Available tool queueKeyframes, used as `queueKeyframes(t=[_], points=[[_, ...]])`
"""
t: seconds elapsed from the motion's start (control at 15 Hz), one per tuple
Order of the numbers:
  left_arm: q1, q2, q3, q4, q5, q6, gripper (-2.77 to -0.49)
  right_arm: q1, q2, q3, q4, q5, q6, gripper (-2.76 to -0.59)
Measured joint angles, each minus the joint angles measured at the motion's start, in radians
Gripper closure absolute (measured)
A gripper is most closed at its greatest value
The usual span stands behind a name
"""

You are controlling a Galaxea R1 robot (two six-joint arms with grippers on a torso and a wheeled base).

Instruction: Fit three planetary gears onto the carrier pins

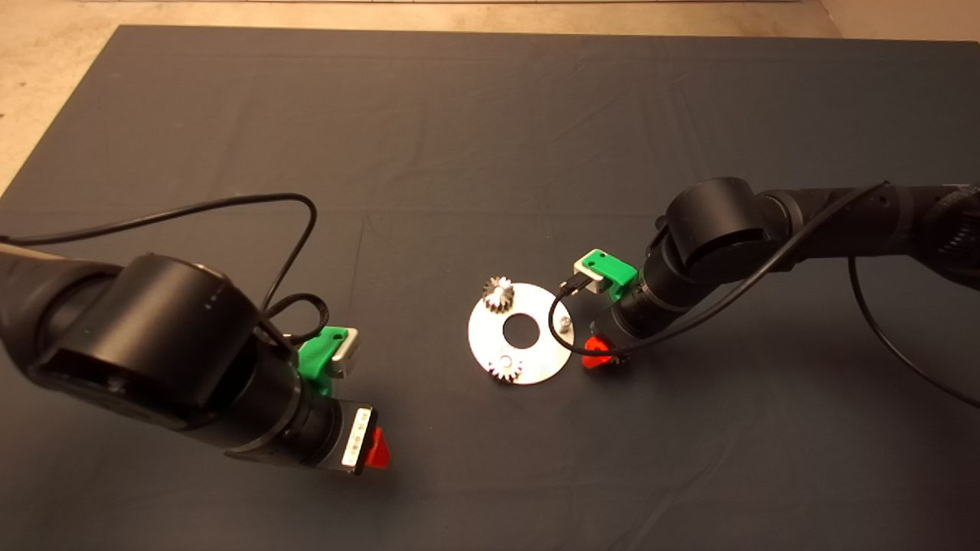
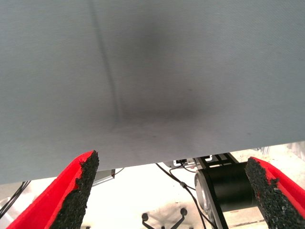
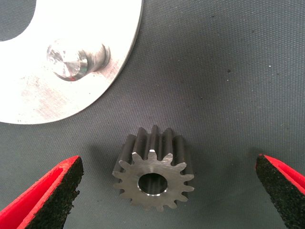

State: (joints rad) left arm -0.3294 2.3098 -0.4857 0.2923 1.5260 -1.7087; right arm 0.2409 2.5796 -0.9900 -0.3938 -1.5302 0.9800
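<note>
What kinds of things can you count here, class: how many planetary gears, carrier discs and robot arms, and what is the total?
planetary gears: 3
carrier disc: 1
robot arms: 2
Total: 6

Three gears (image 1: 498,293), one disc (image 1: 536,348).

2 gears (image 1: 498,294) on pins, 3rd gear (image 3: 153,173) beside bare pin (image 3: 71,59)
</note>
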Motion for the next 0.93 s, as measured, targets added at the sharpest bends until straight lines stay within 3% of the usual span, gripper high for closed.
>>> queueKeyframes(t=[0.27, 0.8, 0.93], points=[[0.000, -0.036, 0.012, 0.000, 0.000, 0.016, -2.19, -0.001, 0.000, 0.000, -0.003, 0.000, -0.003, -2.56], [0.000, -0.047, 0.015, 0.000, 0.000, 0.023, -2.19, -0.014, 0.000, 0.000, -0.006, 0.000, -0.003, -2.25], [0.000, -0.050, 0.015, 0.000, 0.000, 0.023, -2.19, -0.014, 0.000, 0.000, -0.006, 0.000, -0.003, -2.09]])
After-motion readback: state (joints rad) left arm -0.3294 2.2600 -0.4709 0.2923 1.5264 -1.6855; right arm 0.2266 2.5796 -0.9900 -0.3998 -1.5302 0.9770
